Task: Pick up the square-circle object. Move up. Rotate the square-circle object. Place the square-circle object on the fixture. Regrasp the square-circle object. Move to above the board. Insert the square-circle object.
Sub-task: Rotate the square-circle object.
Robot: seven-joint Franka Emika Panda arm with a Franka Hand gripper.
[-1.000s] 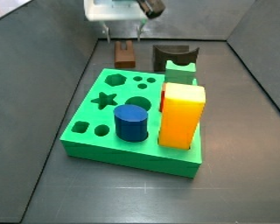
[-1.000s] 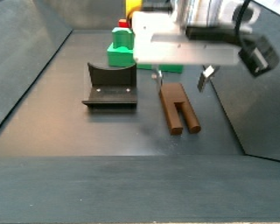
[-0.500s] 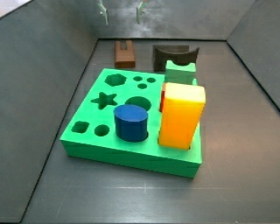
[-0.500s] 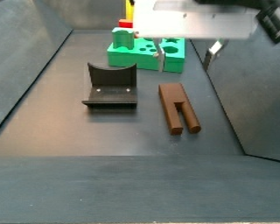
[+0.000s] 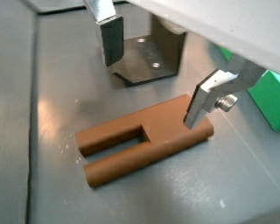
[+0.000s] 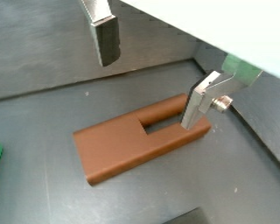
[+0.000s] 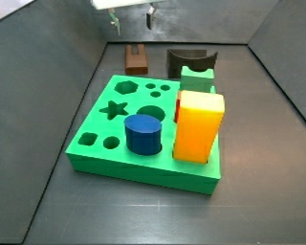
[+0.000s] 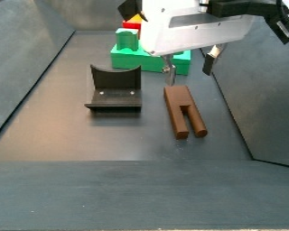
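The square-circle object (image 8: 183,110) is a long dark-brown peg lying flat on the dark floor, seen close in both wrist views (image 5: 143,140) (image 6: 136,140) and behind the board in a side view (image 7: 138,59). My gripper (image 8: 190,69) hangs open above it, one finger on each side and nothing between them (image 5: 153,92) (image 6: 149,92); in a side view it sits at the frame's top (image 7: 133,17). The fixture (image 8: 113,88) (image 7: 190,61) (image 5: 149,57) stands beside the peg. The green board (image 7: 111,134) (image 8: 141,56) lies further along the floor.
A blue cylinder (image 7: 144,132) and a tall yellow-orange block (image 7: 199,124) stand in the board. Grey sloping walls (image 8: 39,63) enclose the floor on both sides. A green board edge (image 5: 271,96) shows near the gripper in a wrist view.
The open gripper rose away from the peg. The peg and the fixture have not moved.
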